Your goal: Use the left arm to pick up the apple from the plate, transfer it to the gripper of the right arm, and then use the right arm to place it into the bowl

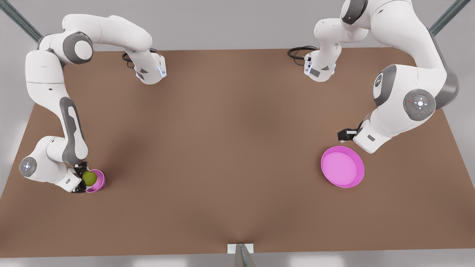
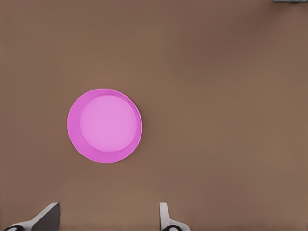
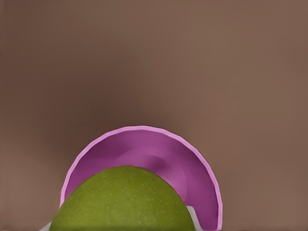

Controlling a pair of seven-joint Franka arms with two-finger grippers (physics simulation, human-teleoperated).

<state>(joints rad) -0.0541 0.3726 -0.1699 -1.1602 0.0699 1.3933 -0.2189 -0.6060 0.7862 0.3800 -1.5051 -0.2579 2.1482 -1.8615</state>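
On the front view's left, my right gripper (image 1: pixel 82 178), a black linkage hand, is shut on the yellow-green apple (image 1: pixel 89 178) and holds it over the small deep pink bowl (image 1: pixel 100 182). From the right wrist, the apple (image 3: pixel 122 202) sits close in front of the bowl (image 3: pixel 197 173), whose inside is bare. On the front view's right, my left gripper (image 1: pixel 341 135) hovers open just beyond the far rim of the wide magenta plate (image 1: pixel 342 167). The left wrist view looks down on the plate (image 2: pixel 105 126), which has nothing on it, and my left gripper's fingertips (image 2: pixel 166 216) stand wide apart.
The brown table (image 1: pixel 222 148) stretches wide between the two arms. Both arm bases with black cables stand at the far edge. A small white bracket (image 1: pixel 240 247) sits at the middle of the near edge.
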